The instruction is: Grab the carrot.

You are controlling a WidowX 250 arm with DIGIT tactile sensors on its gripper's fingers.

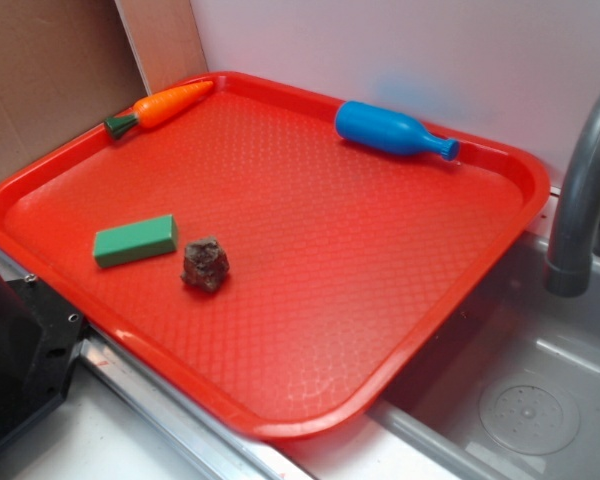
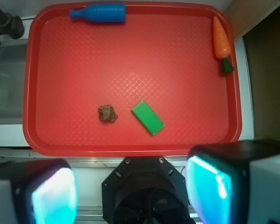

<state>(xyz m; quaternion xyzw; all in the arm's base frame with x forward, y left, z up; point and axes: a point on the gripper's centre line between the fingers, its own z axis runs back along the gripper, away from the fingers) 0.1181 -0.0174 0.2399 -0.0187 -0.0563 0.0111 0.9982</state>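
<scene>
Spanning the sink (image 1: 540, 400) edge, the red tray (image 2: 42, 70) sits beneath the wide-spread gripper (image 2: 130, 191).

1. No writing, brand, number or sign can be read anywhere in either view.
2. The red tray (image 2: 42, 84) bears only a moulded diamond texture, no lettering.
3. The blue bottle (image 2: 100, 12), lying at the tray's 12 o'clock edge in the wrist view, has a plain body with no label.
4. The carrot (image 2: 220, 37), up at about 2 o'clock, is bare orange with a green stub.
5. The green block (image 2: 148, 117), near the centre, shows blank faces.
6. The brown lump (image 2: 107, 113), just at the block's 9 o'clock, carries no marks.
</scene>
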